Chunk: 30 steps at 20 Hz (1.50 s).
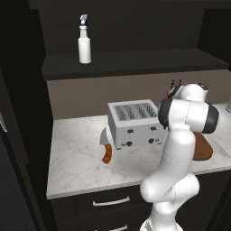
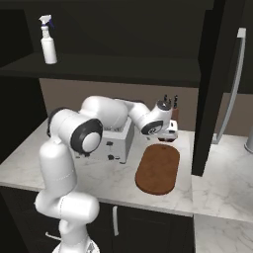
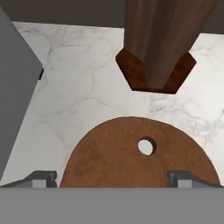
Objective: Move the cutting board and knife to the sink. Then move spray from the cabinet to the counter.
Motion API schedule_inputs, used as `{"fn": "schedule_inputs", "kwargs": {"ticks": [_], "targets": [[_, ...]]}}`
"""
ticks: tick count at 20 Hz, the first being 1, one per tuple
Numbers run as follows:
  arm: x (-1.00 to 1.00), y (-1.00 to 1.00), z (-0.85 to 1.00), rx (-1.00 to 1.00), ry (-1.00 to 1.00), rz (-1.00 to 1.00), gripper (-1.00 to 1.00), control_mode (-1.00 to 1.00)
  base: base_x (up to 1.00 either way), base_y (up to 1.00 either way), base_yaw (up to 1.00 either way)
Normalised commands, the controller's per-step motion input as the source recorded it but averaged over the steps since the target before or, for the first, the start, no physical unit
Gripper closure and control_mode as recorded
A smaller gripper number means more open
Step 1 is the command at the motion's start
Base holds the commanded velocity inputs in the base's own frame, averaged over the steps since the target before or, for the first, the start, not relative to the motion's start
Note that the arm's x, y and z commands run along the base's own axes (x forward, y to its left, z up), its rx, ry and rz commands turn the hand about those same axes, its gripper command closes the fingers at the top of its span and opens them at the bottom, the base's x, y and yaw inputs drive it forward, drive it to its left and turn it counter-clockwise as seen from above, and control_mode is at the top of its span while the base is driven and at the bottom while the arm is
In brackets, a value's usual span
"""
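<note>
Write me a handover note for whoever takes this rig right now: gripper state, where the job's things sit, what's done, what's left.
Gripper: open, empty, above the holed end of the cutting board, fingers on either side of it.
Cutting board: flat on the counter, between the toaster and the knife block.
Knife: on the counter left of the toaster, untouched.
Spray: upright on the cabinet shelf.
Done: nothing moved.
Left: board and knife to the sink, then spray to the counter.

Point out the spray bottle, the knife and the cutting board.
spray bottle (image 1: 84,48), left base view, white body.
knife (image 1: 107,153), left base view, orange-red handle.
cutting board (image 2: 158,169), right base view, middle of the top face.
</note>
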Motion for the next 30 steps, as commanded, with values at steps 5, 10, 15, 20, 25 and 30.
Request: {"fn": "schedule_inputs", "kwargs": {"ticks": [5, 10, 15, 20, 25, 30], "targets": [[0.16, -0.05, -0.18, 0.0, 0.0, 0.0, -1.0, -1.0, 0.0, 0.0, 0.0], [0.24, -0.03, -0.13, 0.0, 0.0, 0.0, -1.0, -1.0, 0.0, 0.0, 0.0], [0.27, -0.04, -0.12, 0.0, 0.0, 0.0, -1.0, -1.0, 0.0, 0.0, 0.0], [0.23, -0.08, -0.14, 0.0, 0.0, 0.0, -1.0, -1.0, 0.0, 0.0, 0.0], [0.23, -0.08, -0.13, 0.0, 0.0, 0.0, -1.0, -1.0, 0.0, 0.0, 0.0], [0.17, -0.05, -0.11, 0.0, 0.0, 0.0, -1.0, -1.0, 0.0, 0.0, 0.0]]}}
